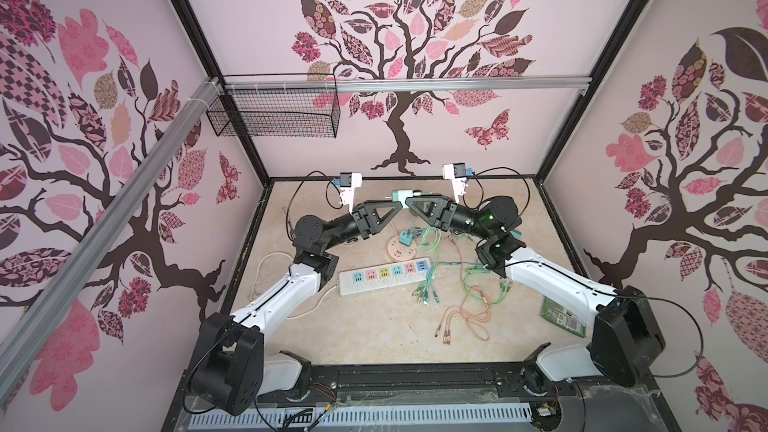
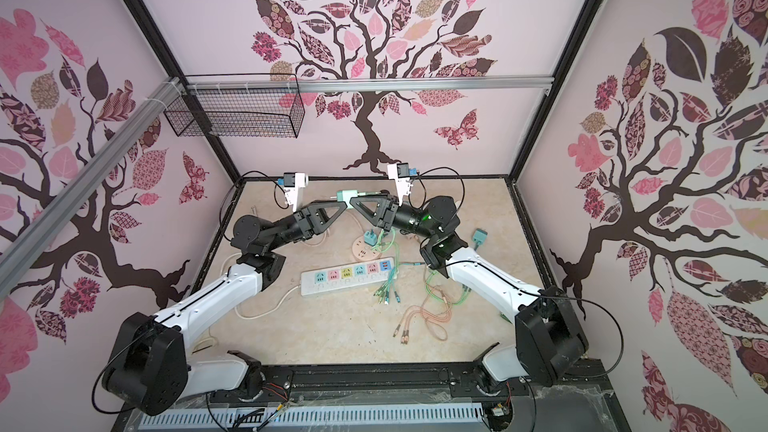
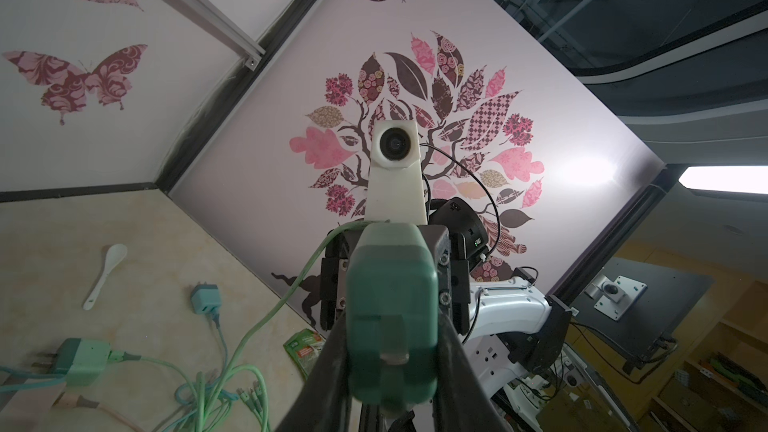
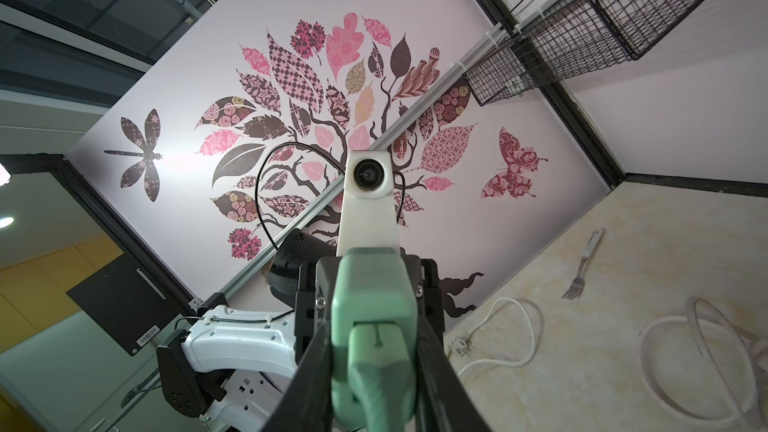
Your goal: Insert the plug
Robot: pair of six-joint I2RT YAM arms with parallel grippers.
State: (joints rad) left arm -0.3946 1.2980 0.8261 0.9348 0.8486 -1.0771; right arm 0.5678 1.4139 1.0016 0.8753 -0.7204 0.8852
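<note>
Charger apparently passing from left hand to right
Up beyond the power strip, left hand pinches charger, right hand pinches it too; letting go seems left.

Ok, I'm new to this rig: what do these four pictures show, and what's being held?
These are two white-and-black robot arms, each with a two-finger gripper. Two pictures look down from two overhead cameras; two come from cameras on the wrists. On the beige marbled tabletop lie a white power strip with coloured sockets, a round pink socket hub, green cables and pink cables. Raised between the arms, the left gripper clamps a mint-green charger block; the right gripper is shut on the same block at its cable end.
</note>
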